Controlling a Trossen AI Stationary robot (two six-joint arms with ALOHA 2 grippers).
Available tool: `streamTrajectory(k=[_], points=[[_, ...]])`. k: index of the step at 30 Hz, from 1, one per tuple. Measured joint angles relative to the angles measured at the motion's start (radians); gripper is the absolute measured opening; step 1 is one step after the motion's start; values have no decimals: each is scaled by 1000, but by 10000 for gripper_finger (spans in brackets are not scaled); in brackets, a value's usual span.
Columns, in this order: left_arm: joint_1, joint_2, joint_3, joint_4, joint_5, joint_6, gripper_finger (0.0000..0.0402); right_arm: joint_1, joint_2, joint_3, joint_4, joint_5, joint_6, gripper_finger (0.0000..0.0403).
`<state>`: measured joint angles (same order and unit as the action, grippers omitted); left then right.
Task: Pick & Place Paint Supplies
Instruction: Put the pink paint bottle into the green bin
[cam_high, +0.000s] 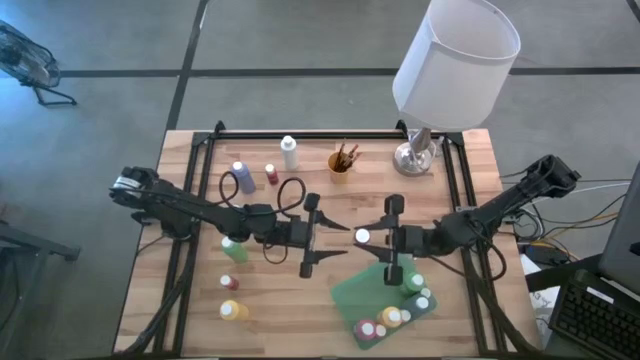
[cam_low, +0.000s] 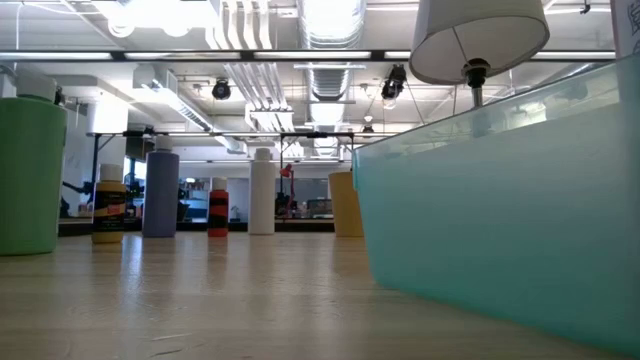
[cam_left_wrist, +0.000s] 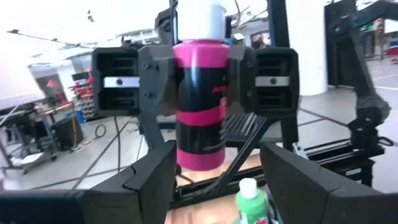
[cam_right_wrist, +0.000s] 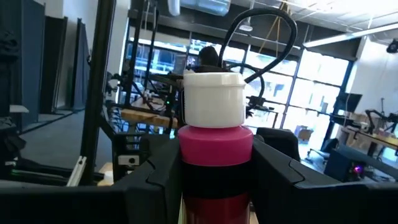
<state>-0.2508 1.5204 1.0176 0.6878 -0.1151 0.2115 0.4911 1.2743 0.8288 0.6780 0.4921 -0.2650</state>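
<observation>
A pink-and-black paint bottle (cam_left_wrist: 200, 93) with a white cap (cam_high: 362, 237) stands upright in the air over the table's middle. My right gripper (cam_high: 372, 237) is shut on it. My left gripper (cam_high: 343, 238) is open and faces the bottle from the table's left. Its fingers (cam_left_wrist: 155, 171) stand apart on either side of the bottle's lower end without touching. A green tray (cam_high: 352, 292) near the right holds several bottles. More bottles, green (cam_high: 233, 248), red (cam_high: 228, 282) and yellow (cam_high: 232, 310), stand on their bases on the left. A cup of brushes (cam_high: 342, 160) stands at the far side. My right gripper pinches the pink bottle between its two fingers (cam_left_wrist: 146, 81) by the upper body, just below the white cap (cam_right_wrist: 215, 140). The fingers come level from the table's right. The bottle is upright and lifted clear, and its lower end (cam_left_wrist: 199, 158) reaches below the fingers.
A white-shaded lamp (cam_high: 420, 150) stands at the far right. A lavender (cam_high: 240, 175), a red (cam_high: 270, 175) and a white bottle (cam_high: 290, 152) stand along the far edge. In the low view the tray wall (cam_low: 500, 220) fills the right. Bare wood lies near the middle.
</observation>
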Motion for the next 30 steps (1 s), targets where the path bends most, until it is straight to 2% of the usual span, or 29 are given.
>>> streamTrajectory(k=[9,30], points=[[7,15,20,3,13,23,236,-9,0,0,17,-24,0,136],[22,153,182,-35,14,48,236,-7,0,1,11,-30,-4,137]])
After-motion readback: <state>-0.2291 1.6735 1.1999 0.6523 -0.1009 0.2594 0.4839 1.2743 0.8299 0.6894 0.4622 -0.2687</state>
